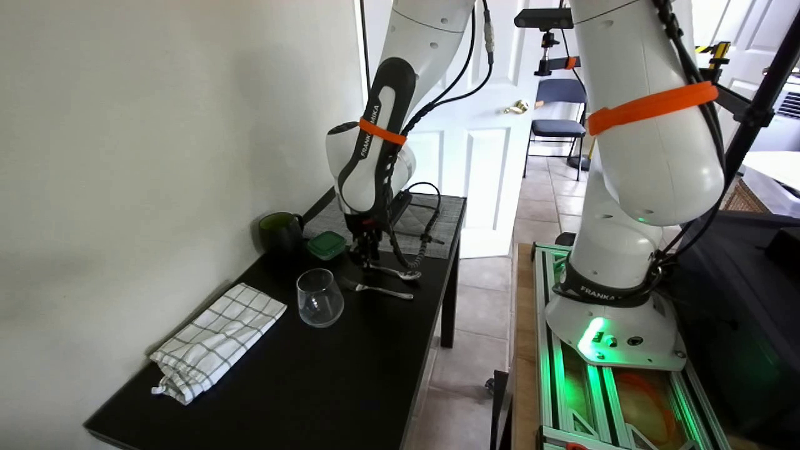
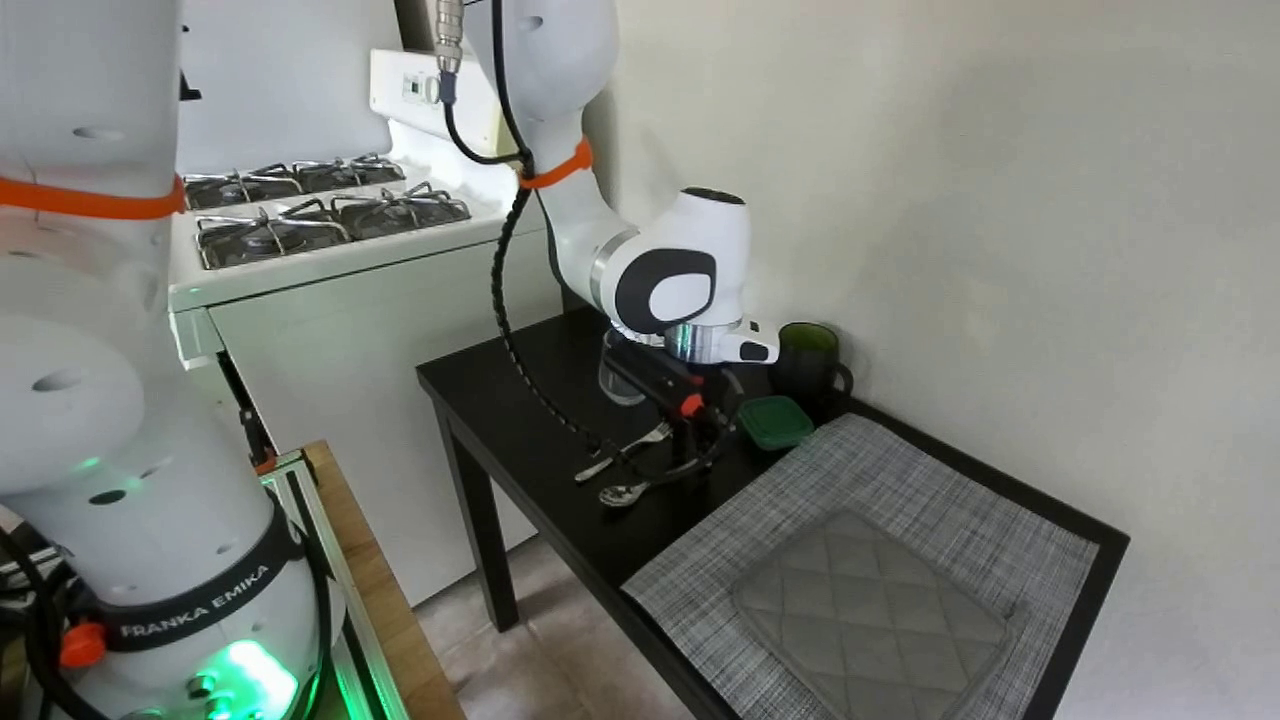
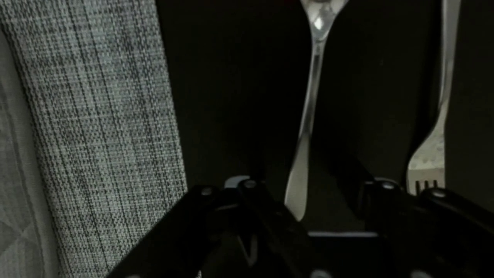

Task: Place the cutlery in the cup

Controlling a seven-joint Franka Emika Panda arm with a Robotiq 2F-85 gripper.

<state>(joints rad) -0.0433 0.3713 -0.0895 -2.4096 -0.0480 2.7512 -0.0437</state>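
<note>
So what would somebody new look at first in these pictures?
Probably the big white robot arm, bent over the black table in both exterior views. Next, the bright green glow on its base. Then the shiny spoon: in the wrist view, its handle shows between the open jaws of the gripper.

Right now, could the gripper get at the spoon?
Probably yes: in the wrist view the gripper looks open, the spoon lying with its handle between the jaws and nothing visible blocking it.
</note>
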